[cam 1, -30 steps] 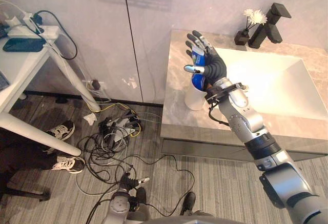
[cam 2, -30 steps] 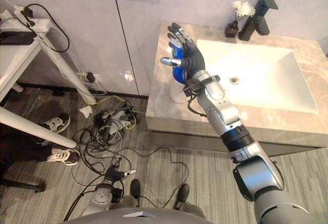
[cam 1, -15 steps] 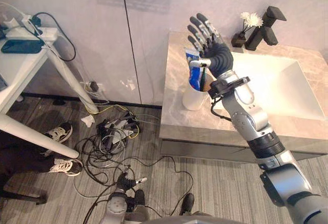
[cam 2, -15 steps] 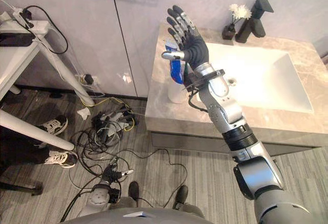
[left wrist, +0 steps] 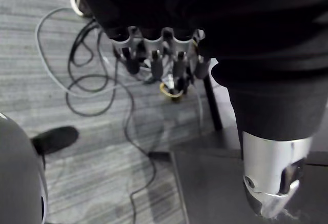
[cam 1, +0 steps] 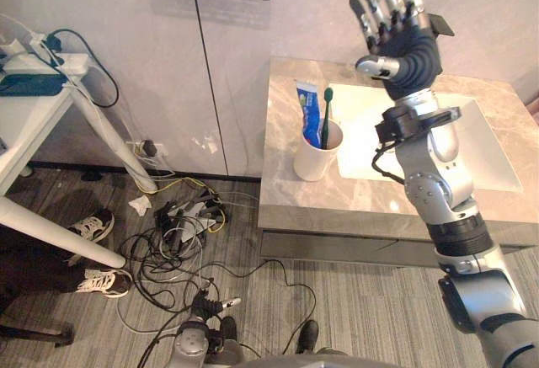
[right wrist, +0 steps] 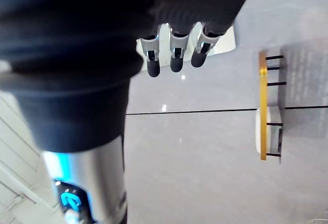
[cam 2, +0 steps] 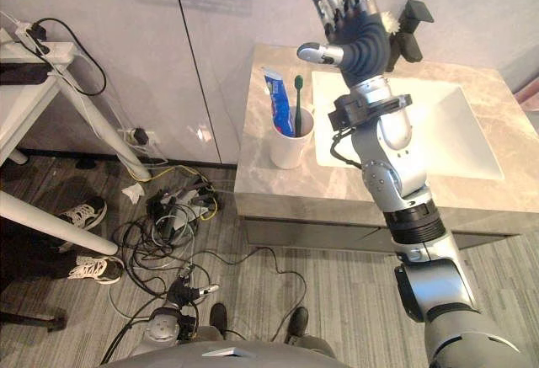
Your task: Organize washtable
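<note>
Right hand (cam 1: 402, 44) spread wide, empty, at 2 o'clock above the white cup (cam 1: 313, 159).
Cup holds a toothpaste tube (cam 1: 308, 104) and toothbrush (cam 1: 326, 115) beside the basin's (cam 1: 472, 145) 9 o'clock rim; bare countertop (cam 1: 286, 191) at 6. Left hand (left wrist: 154, 55) relaxed, empty.

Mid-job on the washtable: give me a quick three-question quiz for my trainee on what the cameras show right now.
1. True or false: the right hand is holding the toothbrush.
2. Multiple choice: the toothpaste tube is A) in the right hand, B) standing in the white cup, C) lying on the floor.
3. Fill in: the cup stands on the counter, to the robot's left of the ____.

Key: 1 false, the hand is raised, open and holds nothing, and the toothbrush stands in the cup. 2 B. 3 sink.
</note>
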### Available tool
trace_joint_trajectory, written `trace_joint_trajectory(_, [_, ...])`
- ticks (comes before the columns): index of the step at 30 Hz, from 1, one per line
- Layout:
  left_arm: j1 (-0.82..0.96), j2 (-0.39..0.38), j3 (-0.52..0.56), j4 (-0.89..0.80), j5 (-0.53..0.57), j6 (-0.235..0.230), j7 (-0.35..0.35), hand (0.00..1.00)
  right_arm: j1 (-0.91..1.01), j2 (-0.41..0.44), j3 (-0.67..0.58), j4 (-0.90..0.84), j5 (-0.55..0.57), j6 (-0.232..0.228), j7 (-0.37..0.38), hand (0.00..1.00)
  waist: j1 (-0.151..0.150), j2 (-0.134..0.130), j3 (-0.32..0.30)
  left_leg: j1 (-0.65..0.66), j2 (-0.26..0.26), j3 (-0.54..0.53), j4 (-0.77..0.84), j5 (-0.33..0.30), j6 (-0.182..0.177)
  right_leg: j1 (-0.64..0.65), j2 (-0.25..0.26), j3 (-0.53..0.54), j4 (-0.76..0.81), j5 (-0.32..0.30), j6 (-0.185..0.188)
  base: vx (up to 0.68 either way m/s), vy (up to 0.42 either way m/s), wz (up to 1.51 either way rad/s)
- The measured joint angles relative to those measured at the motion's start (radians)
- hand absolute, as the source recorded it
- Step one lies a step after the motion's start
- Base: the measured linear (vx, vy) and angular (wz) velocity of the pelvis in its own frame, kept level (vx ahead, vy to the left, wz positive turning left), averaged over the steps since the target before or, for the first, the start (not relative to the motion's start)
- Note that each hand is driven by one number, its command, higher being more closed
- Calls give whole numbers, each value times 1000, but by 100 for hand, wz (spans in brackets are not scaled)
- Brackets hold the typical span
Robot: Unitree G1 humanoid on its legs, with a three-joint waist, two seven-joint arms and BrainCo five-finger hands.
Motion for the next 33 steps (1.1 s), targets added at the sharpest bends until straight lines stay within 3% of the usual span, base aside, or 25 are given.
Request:
trace_joint_trajectory(5, [1, 0, 0, 29, 9, -1, 1, 0, 11, -7, -99, -13, 14, -33, -21, 0, -10, 2, -18, 1, -1, -1, 0, 0, 0, 1, 0, -2, 0, 0, 0, 0, 0, 0])
trace_joint_trajectory(9, [-4, 0, -1, 65, 20, -4, 1, 0, 76, -8, -188, -125, 29, -70, -20, 0, -28, 12, -37, 4, -2, 1, 0, 0, 0, 3, -2, -2, 0, 0, 0, 0, 0, 0])
trace_joint_trajectory(14, [-31, -3, 0, 103, 44, -5, 0, 0, 244, -7, -313, -232, 29, -100, -19, 0, -51, 20, -45, 10, -4, 9, -1, -2, 2, 8, -3, -2, 0, -1, 1, 0, 0, 0])
trace_joint_trajectory(17, [-31, -8, 3, 105, 58, -5, -1, 0, 371, -2, -368, -305, 29, -108, -15, 0, -62, 39, -67, 14, -8, 11, -4, -2, 2, 8, -6, -2, 0, -4, 5, -10, 6, -5])
trace_joint_trajectory(21, [-38, -9, 29, 106, 80, -7, -1, 0, 526, 91, -449, -371, 29, -126, -8, 0, -85, 56, -93, 19, -8, 14, -8, -2, 2, 9, -6, 1, 0, -7, 4, -3, -1, -3])
trace_joint_trajectory(26, [-40, -26, 54, 123, 97, -29, 0, 0, 715, 269, -547, -430, -16, -135, -24, 0, -109, 55, -97, 22, -9, 18, -7, -2, 2, 9, -6, 6, 0, -8, 3, -3, -1, -2])
trace_joint_trajectory(33, [-34, -50, 128, 178, 116, -36, 24, 0, 941, 518, -644, -379, -165, -159, -151, 0, -134, 51, -121, 22, -9, 26, -4, -5, 1, 1, -5, 14, 0, -10, 1, 1, 2, -2])
